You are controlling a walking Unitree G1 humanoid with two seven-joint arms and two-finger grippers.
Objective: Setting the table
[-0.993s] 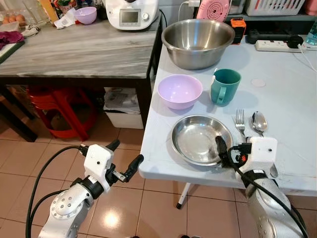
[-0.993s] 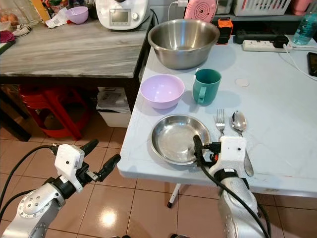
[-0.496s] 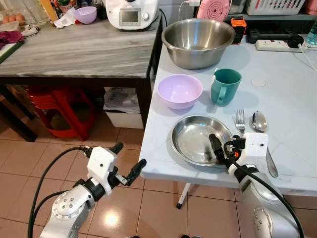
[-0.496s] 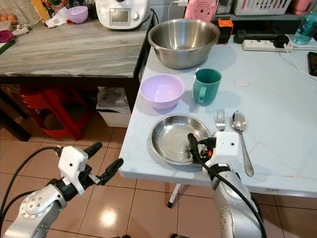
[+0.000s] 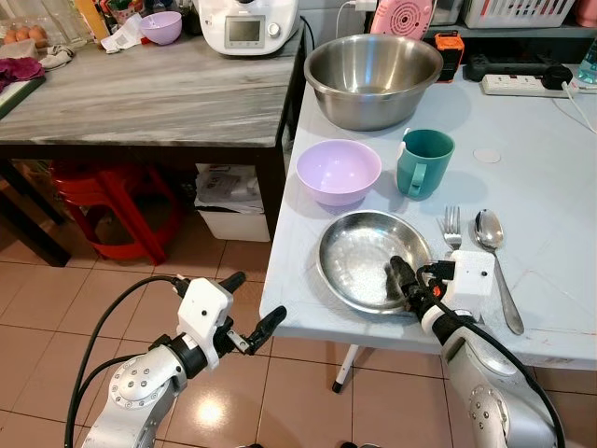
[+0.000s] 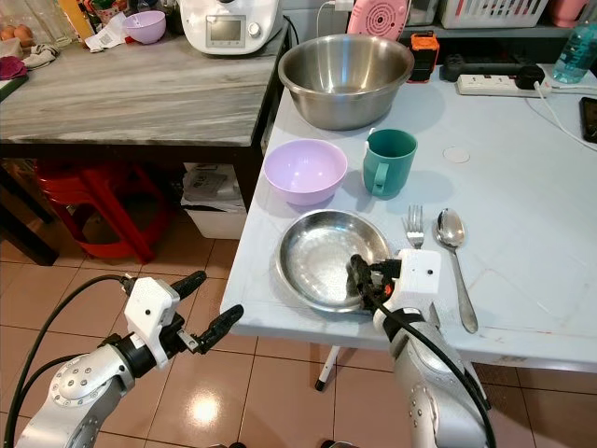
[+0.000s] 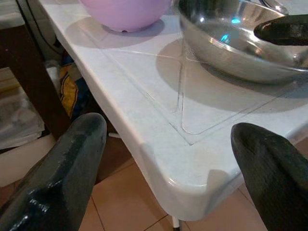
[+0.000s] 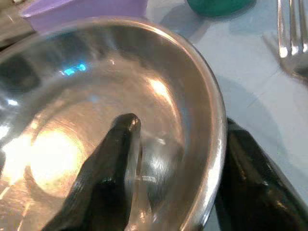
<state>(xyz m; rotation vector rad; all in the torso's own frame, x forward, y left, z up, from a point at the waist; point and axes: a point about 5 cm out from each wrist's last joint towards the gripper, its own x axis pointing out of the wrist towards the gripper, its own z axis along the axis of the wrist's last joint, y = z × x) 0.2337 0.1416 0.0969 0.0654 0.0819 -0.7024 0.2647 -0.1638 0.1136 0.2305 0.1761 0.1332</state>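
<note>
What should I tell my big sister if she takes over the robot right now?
Right gripper is shut on the steel plate, one finger inside its rim, one outside. Left gripper is open, off the table's near corner, holding nothing.
Purple bowl and green mug stand behind the plate; fork and spoon lie to its right.
Left: settle the plate, let go.

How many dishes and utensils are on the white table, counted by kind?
Steel mixing bowl: 1
Steel plate: 1
Purple bowl: 1
Teal mug: 1
Fork: 1
Spoon: 1
Total: 6
</note>
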